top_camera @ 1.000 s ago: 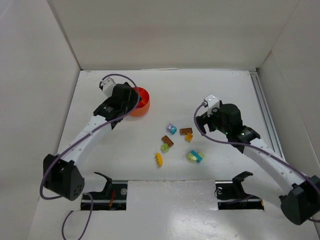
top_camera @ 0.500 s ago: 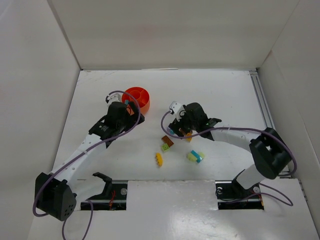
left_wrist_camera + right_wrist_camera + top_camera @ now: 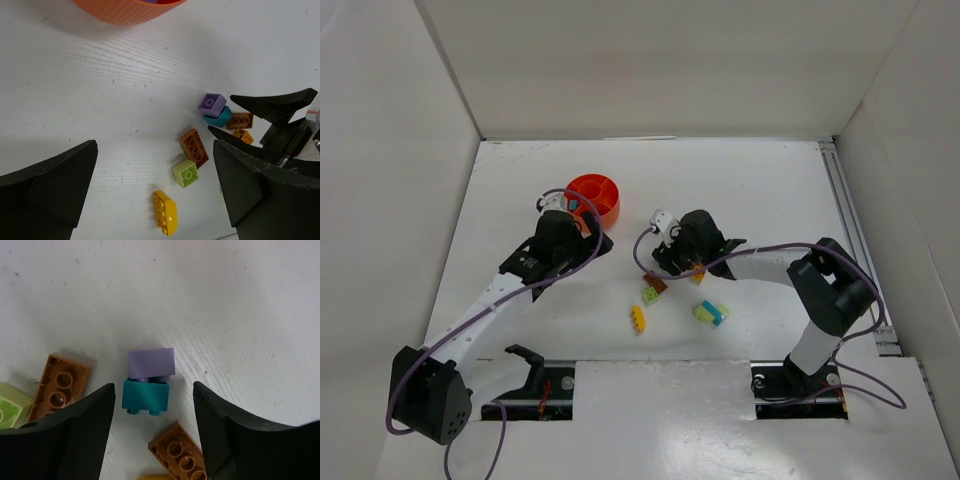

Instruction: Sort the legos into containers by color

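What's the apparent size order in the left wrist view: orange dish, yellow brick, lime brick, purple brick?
1. orange dish, largest even though the frame crops it
2. yellow brick
3. lime brick and purple brick: they look alike, and lime sits nearer the camera, so no ranking.

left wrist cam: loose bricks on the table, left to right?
yellow brick → lime green brick → brown brick → purple brick → second brown brick. Teal brick and orange brick left out: each overlaps a neighbour.
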Robot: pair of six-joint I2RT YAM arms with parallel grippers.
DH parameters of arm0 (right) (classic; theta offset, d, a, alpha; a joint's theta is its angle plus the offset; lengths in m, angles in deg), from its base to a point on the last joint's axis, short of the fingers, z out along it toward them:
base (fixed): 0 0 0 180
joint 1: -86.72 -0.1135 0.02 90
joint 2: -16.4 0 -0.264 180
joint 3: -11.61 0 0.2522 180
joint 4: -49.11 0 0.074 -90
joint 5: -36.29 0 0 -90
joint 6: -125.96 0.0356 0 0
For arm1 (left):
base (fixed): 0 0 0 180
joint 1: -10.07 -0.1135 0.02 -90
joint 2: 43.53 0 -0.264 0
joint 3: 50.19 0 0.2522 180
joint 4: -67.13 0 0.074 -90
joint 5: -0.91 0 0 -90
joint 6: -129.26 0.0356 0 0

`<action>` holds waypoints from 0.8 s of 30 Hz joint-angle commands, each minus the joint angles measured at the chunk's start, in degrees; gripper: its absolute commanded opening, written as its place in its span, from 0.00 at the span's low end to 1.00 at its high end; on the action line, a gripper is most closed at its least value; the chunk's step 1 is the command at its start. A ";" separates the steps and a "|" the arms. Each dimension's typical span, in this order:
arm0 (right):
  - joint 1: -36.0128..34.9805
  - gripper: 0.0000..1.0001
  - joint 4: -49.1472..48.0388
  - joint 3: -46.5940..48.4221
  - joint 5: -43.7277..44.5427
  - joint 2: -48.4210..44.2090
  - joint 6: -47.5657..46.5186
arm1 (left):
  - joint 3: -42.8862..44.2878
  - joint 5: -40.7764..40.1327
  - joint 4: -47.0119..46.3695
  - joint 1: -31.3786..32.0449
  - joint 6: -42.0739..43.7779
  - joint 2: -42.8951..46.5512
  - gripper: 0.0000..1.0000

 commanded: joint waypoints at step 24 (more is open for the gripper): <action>-0.28 0.26 -9.70 -2.49 -4.00 0.82 0.60 | -1.70 7.65 -4.60 0.10 1.53 5.95 1.00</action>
